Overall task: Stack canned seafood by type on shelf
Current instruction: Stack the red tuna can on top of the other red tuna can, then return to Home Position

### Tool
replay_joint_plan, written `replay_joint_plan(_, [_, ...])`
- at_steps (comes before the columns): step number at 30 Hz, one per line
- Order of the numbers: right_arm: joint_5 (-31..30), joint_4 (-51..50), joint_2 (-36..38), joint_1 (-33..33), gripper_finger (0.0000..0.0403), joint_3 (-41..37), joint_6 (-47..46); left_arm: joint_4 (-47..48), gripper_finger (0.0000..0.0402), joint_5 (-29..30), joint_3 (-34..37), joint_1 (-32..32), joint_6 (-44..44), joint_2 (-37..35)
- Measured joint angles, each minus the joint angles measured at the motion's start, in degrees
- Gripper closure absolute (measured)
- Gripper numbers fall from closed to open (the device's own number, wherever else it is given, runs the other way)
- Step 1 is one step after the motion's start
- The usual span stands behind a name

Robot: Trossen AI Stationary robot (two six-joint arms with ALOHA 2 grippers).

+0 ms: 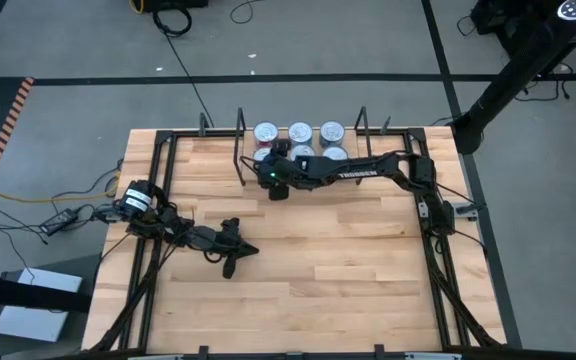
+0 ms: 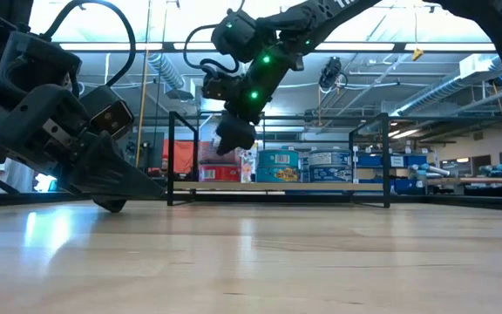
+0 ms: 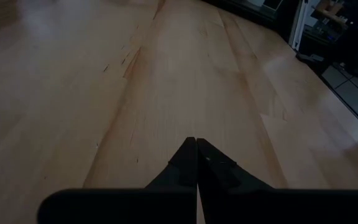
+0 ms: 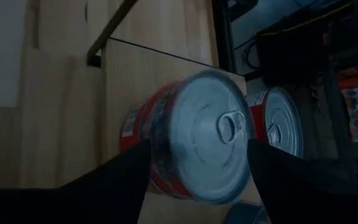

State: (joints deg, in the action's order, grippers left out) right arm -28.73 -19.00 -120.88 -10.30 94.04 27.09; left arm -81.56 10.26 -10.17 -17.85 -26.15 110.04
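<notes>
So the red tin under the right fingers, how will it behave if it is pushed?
The red tin is low and wide, so it probably slides rather than tips. Its smooth metal lid may be slippery. It looks rigid, unlikely to dent under the right gripper.

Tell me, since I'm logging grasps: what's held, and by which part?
Cannot tell: right gripper is over a red tin; contact unclear. Left gripper holds nothing.

Two dark matte arms, green LEDs on right arm [image 2: 255, 70], black cables, poss. white label near left arm [image 1: 183, 232] base
</notes>
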Motion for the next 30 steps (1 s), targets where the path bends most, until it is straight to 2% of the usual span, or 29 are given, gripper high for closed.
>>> replay_joint_plan(10, [-0.13,-0.57,0.67,-0.39,0.0134,0.02,-0.09,0.00,0.0399,-0.02,0.00,0.00,-0.02,0.00])
replay_joint_plan(14, [-0.20,-4.15,2.14,0.41,0.0156,2.63,-0.35,-0.04,0.0399,-0.02,0.00,0.00,0.05,0.00])
replay_joint_plan(17, [-0.03,-7.37,3.40,1.02,0.0194,4.45,-1.73,-0.28,0.0399,0.04,-0.07,0.00,0.51,0.00])
replay_joint_plan(19, [0.75,-8.68,4.79,1.37,0.0232,4.55,-2.74,-0.86,0.0399,0.04,-0.09,0.00,1.03,0.07])
replay_joint_plan(22, [1.52,-10.58,7.14,1.90,0.0313,4.57,-5.79,-1.53,0.0399,-0.35,-0.09,0.15,0.98,0.07])
replay_joint_plan(24, [4.13,-12.44,8.74,2.16,0.0373,4.57,-8.40,-1.65,0.0399,-0.35,-0.09,0.15,1.07,0.07])
replay_joint_plan(25, [6.41,-13.57,9.48,2.25,0.0387,4.57,-9.76,-1.74,0.0399,-0.35,-0.09,0.15,1.11,0.07])
replay_joint_plan(30, [14.72,-14.35,13.59,3.03,0.0396,2.86,-15.65,-2.69,0.0399,-0.28,-0.11,0.15,1.59,0.07])
